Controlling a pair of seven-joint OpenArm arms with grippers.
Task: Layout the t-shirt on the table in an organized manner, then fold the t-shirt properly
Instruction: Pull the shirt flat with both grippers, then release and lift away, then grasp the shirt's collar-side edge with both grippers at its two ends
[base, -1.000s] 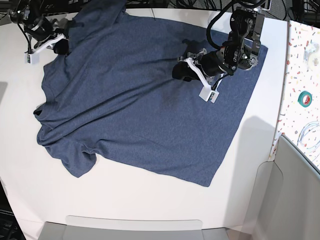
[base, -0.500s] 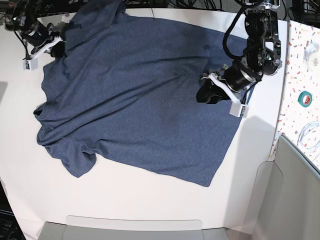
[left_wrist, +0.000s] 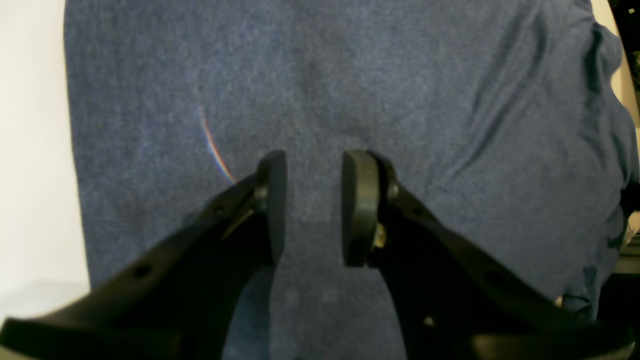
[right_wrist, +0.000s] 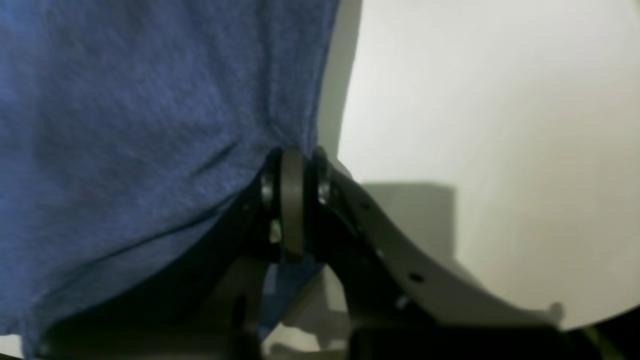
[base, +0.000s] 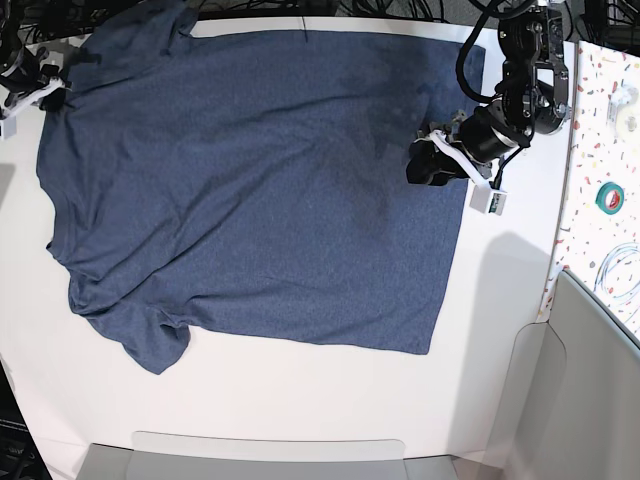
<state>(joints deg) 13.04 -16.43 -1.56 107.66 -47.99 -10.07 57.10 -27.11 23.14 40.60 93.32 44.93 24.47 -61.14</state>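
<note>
The navy t-shirt (base: 250, 180) lies spread over the white table (base: 300, 400), mostly flat, with a sleeve bunched at the front left. No lettering shows. My right gripper (base: 50, 92) is at the far left corner, shut on the t-shirt's edge (right_wrist: 125, 125); in the right wrist view its fingertips (right_wrist: 292, 165) pinch the cloth's hem over bare table (right_wrist: 500, 100). My left gripper (base: 420, 168) hovers over the cloth near its right edge. In the left wrist view the left gripper (left_wrist: 312, 165) is open, with only flat cloth (left_wrist: 350, 75) below the gap.
A speckled side surface (base: 600, 130) borders the table on the right, carrying a green tape roll (base: 610, 195) and a coiled cable (base: 622, 270). A grey panel (base: 585, 400) stands at the front right and a grey tray (base: 270, 455) at the front edge. Cables run along the back.
My right gripper has pulled the shirt's corner out to the far left, and the cloth now lies wider and flatter. My left gripper has moved from mid-shirt toward the right edge.
</note>
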